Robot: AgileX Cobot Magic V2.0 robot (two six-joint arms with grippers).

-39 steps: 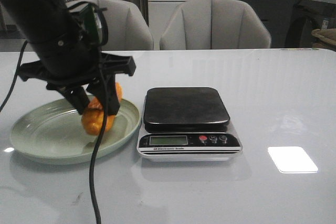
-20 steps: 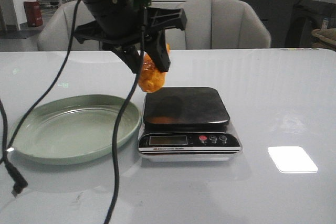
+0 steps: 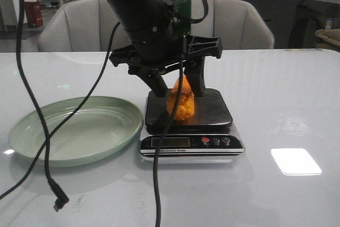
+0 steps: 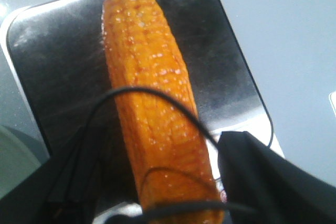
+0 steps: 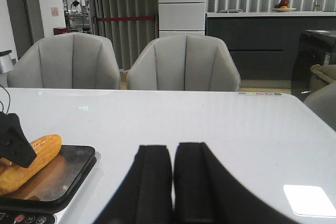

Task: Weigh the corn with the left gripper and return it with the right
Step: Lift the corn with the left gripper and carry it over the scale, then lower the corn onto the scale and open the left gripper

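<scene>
Moved from above the plate (image 3: 32, 131), the left gripper (image 3: 179, 86) now lets go of the corn (image 3: 180, 99) on the scale (image 3: 212, 104); the right gripper (image 5: 173, 182) has its fingers partly open.

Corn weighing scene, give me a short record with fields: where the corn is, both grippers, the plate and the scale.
corn: lying on the scale's dark platform
left gripper: opening, letting go of the corn
right gripper: partly open, holding nothing, above the table off to the scale's right
plate: pale green, empty, left of the scale
scale: display unreadable
</scene>
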